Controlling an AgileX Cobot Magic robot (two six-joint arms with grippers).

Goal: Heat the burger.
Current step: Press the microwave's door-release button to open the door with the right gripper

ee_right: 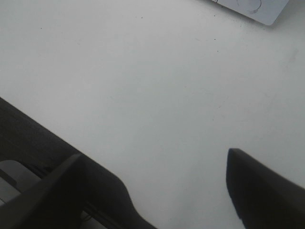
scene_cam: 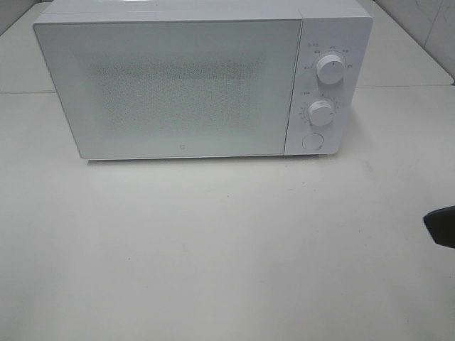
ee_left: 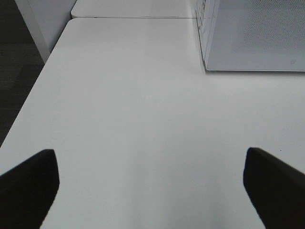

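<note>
1. Because the round burger with the glossy golden-brown bun shows in no view, its position cannot be confirmed. It may sit behind the frosted door or outside the views. Verify this before any motion.
2. Left pincer: released, jaws spread wide, only bare surface between them.
3. Right pincer: likewise released and empty. In the high view only its dark tip shows, at the 3 o'clock edge.
4. The white box-shaped microwave oven stands at 12 o'clock on the white matt table. Its frosted dotted door is fully shut.
5. The control panel sits at 2 o'clock and carries an upper white rotary knob, a lower white rotary knob and a round white push button.
6. The step in hand is probably operating the door or the panel, and the right pincer lies nearer both.
   - Button: approach square to the panel and press along the button's axis with one fingertip.
   - Knob: clench across its diameter and rotate about its axis without side pull.
7. Obstructions: no object shows on the table between the pincers and the oven.
8. Hazards, as a judgement: the oven may slide toward 12 o'clock under a hard push, and an opening door would sweep toward 6 o'clock. Keep the left pincer outside that arc.
</note>
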